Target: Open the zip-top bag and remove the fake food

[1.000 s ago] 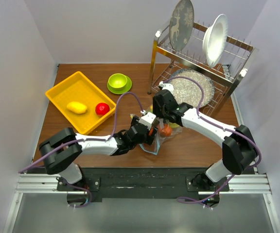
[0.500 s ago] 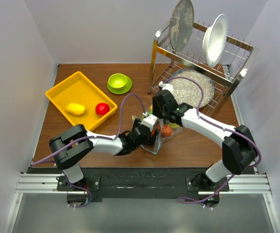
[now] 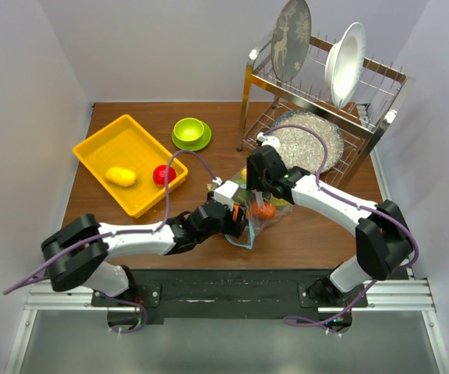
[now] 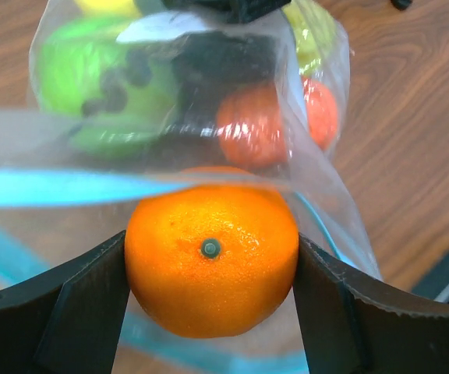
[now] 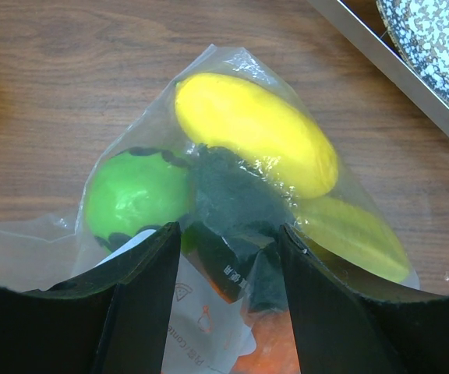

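My left gripper (image 3: 238, 220) is shut on an orange mandarin (image 4: 211, 257), held between both fingers just outside the mouth of the zip-top bag (image 4: 322, 199). The bag's teal zip strip (image 4: 53, 187) runs above and behind the mandarin. My right gripper (image 3: 257, 193) is part open around bunched plastic of the bag (image 5: 228, 66) from its far end. Inside the bag lie a green fruit (image 5: 135, 191), a yellow fruit (image 5: 256, 132), a yellow-green piece (image 5: 357, 234) and a red-orange fruit (image 4: 256, 128).
A yellow tray (image 3: 107, 144) at the back left holds a yellow fruit (image 3: 121, 176) and a red fruit (image 3: 160, 174). A lime-green bowl on its saucer (image 3: 190, 132) stands behind. A dish rack (image 3: 318, 93) with plates and a speckled pan (image 3: 306, 140) fills the back right.
My left arm has swung its elbow out to the left with the mandarin in its grip. The right gripper has stayed on the bag.
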Available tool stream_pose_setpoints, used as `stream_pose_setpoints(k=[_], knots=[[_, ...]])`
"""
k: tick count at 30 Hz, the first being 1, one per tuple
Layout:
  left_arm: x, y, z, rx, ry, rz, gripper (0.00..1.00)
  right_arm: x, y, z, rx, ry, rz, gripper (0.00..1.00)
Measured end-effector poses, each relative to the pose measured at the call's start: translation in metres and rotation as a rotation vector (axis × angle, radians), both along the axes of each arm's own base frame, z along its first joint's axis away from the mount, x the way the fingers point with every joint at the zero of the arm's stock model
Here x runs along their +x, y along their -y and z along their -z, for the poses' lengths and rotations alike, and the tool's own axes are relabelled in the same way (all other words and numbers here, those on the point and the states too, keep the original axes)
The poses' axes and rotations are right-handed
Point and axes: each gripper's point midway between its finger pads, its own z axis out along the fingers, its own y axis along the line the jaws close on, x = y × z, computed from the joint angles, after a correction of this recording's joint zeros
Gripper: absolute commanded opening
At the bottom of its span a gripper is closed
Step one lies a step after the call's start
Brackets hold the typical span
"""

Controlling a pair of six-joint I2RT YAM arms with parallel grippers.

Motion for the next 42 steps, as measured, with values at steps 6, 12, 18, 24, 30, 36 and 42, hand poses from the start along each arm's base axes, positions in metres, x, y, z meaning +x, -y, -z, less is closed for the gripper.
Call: stream_pose_setpoints(k=[6,12,18,24,30,36,42], knots=[[-0.018,-0.025,-0.008,0.016,-0.076,-0.030,0.40,0.000,0.001,0.003,0.002,-0.001,0.002,0.58],[-0.036,-0.067,-0.019,0.009,-0.113,-0.085,0.40,0.001,0.001,0.004,0.009,0.002,0.001,0.58],[0.005,-0.126,-0.054,-0.094,-0.069,-0.303,0.38,-0.004,0.004,0.009,0.006,-0.010,-0.001,0.58],[0.095,-0.212,-0.067,-0.096,-0.070,-0.671,0.37,-0.006,0.002,0.000,0.031,0.001,-0.014,0.58],[0.185,-0.298,-0.067,-0.169,-0.084,-0.983,0.35,-0.013,0.004,-0.003,0.046,-0.001,-0.025,0.58],[0.244,-0.325,-0.047,-0.161,-0.133,-1.077,0.36,-0.018,0.004,-0.005,0.055,-0.005,-0.040,0.60],[0.257,-0.343,0.010,-0.077,-0.258,-1.119,0.58,-0.020,0.003,-0.007,0.054,-0.007,-0.055,0.63]])
